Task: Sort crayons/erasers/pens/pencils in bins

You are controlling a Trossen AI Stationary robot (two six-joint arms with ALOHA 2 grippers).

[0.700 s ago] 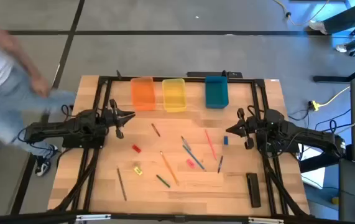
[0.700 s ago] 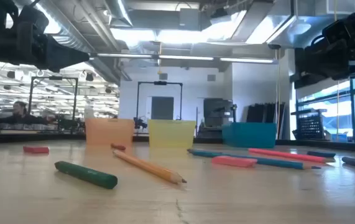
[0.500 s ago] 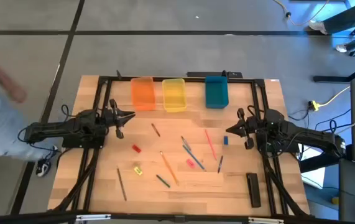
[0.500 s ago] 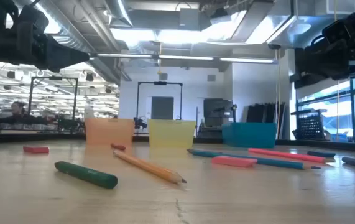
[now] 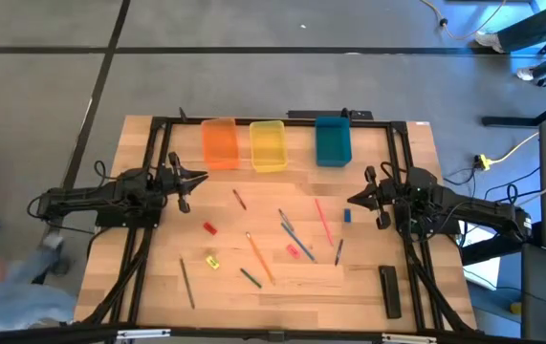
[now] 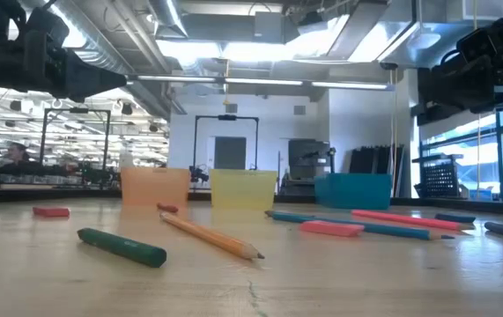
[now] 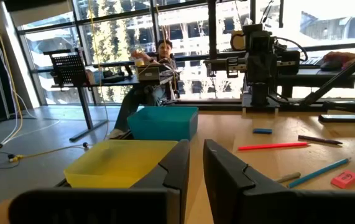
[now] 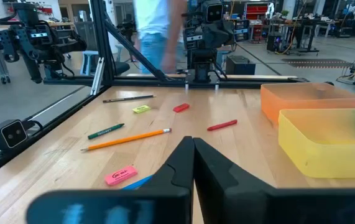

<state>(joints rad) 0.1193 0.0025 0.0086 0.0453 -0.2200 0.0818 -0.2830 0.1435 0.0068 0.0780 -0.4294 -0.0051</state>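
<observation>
Surface: wooden surface (image 5: 359, 277) inside a black frame, stationery scattered across its middle, nothing sorted yet.
Bins: orange bin (image 5: 219, 143), yellow bin (image 5: 267, 144) and teal-blue bin (image 5: 333, 139) stand in a row along the far edge; as far as the overhead view shows, all three look empty.
Left hand: left hand (image 5: 199, 178) hangs above the surface near the orange bin, fingers drawn close with only a thin gap between them, holding nothing.
Right hand: right hand (image 5: 353, 200) hangs on the opposite side, just beside a small blue eraser (image 5: 347, 216), fingers pressed together, holding nothing.
Pencils: orange pencil (image 5: 259, 258) lies at centre; pink-red pencil (image 5: 323, 222) and blue pencil (image 5: 297, 239) lie toward the right arm's side; dark pencil at near left.
Crayons: reddish-brown crayon (image 5: 239, 199) lies nearest the bins, green crayon (image 5: 251, 278) toward the near edge.
Erasers: red eraser (image 5: 209, 228) and yellow eraser (image 5: 212, 262) on the left arm's side, pink eraser (image 5: 294, 251) at centre.
Also present: long black bar (image 5: 389, 290) at near right, not part of the sorting.
Step in hand: by the look of it, the start; both arms wait and no item is chosen.
Next move: one hand would need to spread its fingers, drop over a nearby piece, likely the blue eraser or the reddish-brown crayon, and align with its long axis before closing.
</observation>
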